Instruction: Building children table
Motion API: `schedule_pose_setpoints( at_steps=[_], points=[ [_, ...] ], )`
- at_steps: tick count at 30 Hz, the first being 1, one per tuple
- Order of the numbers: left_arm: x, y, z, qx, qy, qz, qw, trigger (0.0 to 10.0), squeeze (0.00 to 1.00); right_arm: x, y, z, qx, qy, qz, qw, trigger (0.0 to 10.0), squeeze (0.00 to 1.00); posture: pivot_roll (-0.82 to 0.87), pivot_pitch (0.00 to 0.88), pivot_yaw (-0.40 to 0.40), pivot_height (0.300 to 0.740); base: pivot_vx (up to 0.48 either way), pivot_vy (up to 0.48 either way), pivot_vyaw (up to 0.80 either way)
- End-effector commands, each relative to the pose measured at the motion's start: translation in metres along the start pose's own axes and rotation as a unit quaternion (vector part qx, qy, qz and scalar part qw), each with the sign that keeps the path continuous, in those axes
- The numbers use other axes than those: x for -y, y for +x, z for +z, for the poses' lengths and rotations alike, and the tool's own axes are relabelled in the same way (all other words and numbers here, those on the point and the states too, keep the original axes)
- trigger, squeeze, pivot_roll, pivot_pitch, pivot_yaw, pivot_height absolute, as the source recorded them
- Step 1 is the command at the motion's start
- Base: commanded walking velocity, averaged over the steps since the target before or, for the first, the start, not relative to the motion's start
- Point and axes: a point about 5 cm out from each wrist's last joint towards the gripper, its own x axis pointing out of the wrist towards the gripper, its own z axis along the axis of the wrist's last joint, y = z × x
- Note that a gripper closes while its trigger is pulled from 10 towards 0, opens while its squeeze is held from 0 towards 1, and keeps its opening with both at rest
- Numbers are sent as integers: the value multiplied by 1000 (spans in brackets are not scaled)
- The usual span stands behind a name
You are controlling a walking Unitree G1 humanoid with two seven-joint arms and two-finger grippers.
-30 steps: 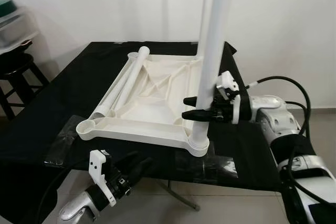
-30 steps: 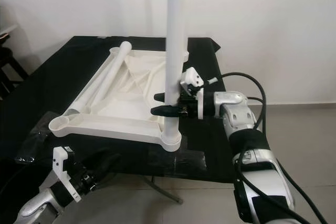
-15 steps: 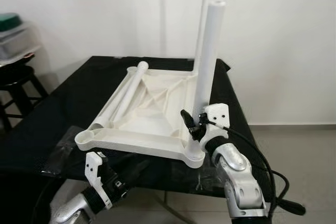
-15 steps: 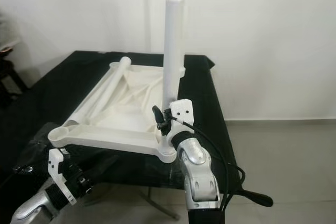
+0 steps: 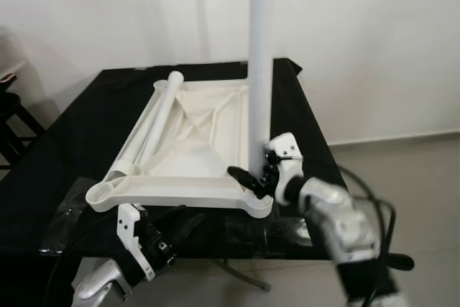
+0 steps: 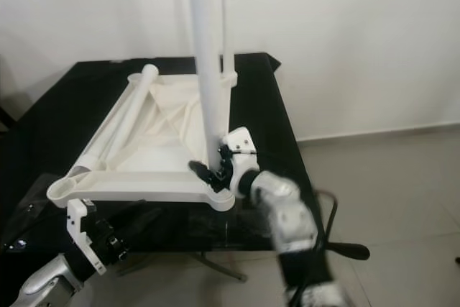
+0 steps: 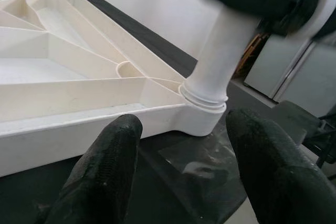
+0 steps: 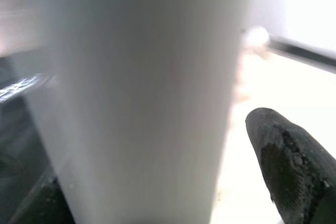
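The white table top (image 5: 190, 145) lies upside down on the black table (image 5: 79, 127), its ribbed underside up and its long edges running away from the robot. A white leg (image 5: 260, 70) stands upright in the near right corner socket (image 5: 257, 203), long axis vertical; a second upright leg (image 6: 225, 19) rises at the far right corner behind it. A loose leg (image 5: 153, 124) lies flat along the left edge of the top, pointing away from the robot. Clear plastic wrap (image 5: 68, 210) rests on the table's near edge. The right gripper (image 5: 253, 177) reaches in from the right with its forearm bent low, its black fingers (image 8: 286, 161) spread to either side of the standing leg just above the socket; whether they press on it cannot be told. The left gripper (image 7: 184, 177) hovers low before the table's near edge, fingers apart and holding nothing, aimed at the same socket.
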Motion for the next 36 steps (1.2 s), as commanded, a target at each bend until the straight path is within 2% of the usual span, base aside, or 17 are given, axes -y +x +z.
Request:
schedule_pose_setpoints(
  at_steps=[1,6,11,12,13,14,19,21,27,29,30,31,32,34,35,36],
  points=[
    [-1,-2,-3,-5,-5,8,1000,10000,0,5,-7,-7,-47,-25,116,992,10000,0,27,0,37,740,0,0,0],
    [0,-1,-3,-4,-5,9,1000,10000,0,16,-7,-6,-54,-11,144,988,10000,0,36,0,31,740,0,0,0],
    [0,-2,-4,-4,-5,10,1000,10000,0,27,1,1,-44,3,150,988,10000,0,45,0,29,740,0,0,0],
    [0,-2,-4,-5,-5,10,1000,10000,0,30,3,2,-39,6,153,987,1922,0,51,0,27,740,0,0,0],
    [0,-2,-4,-5,-5,10,1000,10000,0,30,3,2,-39,6,153,987,1922,0,51,0,27,740,0,0,0],
    [0,-2,-4,-5,-5,10,1000,10000,0,32,3,3,-36,13,158,987,0,0,51,0,25,740,0,0,0],
    [1,-2,-4,-4,-6,11,1000,10000,0,33,-1,1,-28,30,187,981,0,0,49,0,24,740,0,0,0],
    [2,-1,-4,-2,-7,11,1000,10000,0,34,-7,-6,-32,36,202,978,0,0,39,0,20,740,0,0,0],
    [3,1,-5,3,-9,10,1000,10000,0,34,-21,-17,-24,32,175,984,0,0,15,0,9,740,0,0,0],
    [4,2,-5,4,-9,10,1000,10000,0,31,-25,-22,-29,27,135,990,0,0,13,0,5,740,0,0,0],
    [4,2,-5,4,-8,11,1000,10000,0,24,-23,-28,-35,35,84,995,0,0,13,0,-2,740,0,0,0],
    [4,2,-5,4,-8,11,1000,10000,0,24,-23,-28,-35,35,84,995,0,0,13,0,-2,740,0,0,0],
    [4,1,-5,4,-8,11,1000,10000,0,20,-22,-33,-39,42,48,997,0,0,14,0,-5,740,0,0,0],
    [4,1,-5,4,-8,11,1000,10000,0,20,-22,-33,-39,42,48,997,0,0,14,0,-5,740,0,0,0],
    [4,1,-5,4,-7,11,1000,10000,0,16,-13,-40,-36,65,-72,995,0,0,13,0,-5,740,0,0,0],
    [3,-1,-4,3,-6,12,1000,10000,0,-2,-8,-55,-40,105,-218,969,0,0,0,2,19,740,0,0,0]
  ],
)
